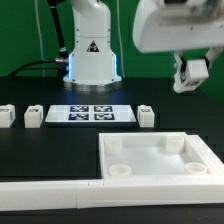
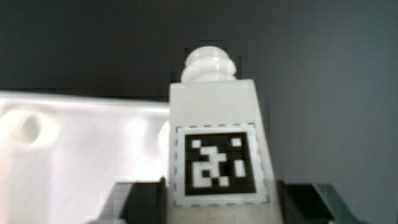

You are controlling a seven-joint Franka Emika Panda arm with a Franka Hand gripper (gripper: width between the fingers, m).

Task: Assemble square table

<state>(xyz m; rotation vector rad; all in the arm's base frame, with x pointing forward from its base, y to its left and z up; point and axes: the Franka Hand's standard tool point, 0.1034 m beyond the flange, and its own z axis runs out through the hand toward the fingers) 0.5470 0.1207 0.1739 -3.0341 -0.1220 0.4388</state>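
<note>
Heads up, your square table top (image 1: 150, 165) is wholly inside the exterior view. It sits camera-side of the marker board (image 1: 92, 113), toward the exterior view's right. Your gripper (image 1: 190, 75) hangs high, right of that board, fingers (image 2: 134, 205) partway closed and pinching the held leg block (image 2: 217, 120). Three loose leg blocks flank the board: two on the left (image 1: 5, 116) (image 1: 33, 116), one on the right (image 1: 147, 116).

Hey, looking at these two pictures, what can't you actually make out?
- Exterior view: the leg between the jaws is too small, and partly covered by them, to read its tag.
- Exterior view: the leftmost leg block is cut off by the picture's left edge.
- Wrist view: the table top is blurred and cut off by the edge.
- Wrist view: the leg's gripped end and most of the jaws run out of the picture.
</note>
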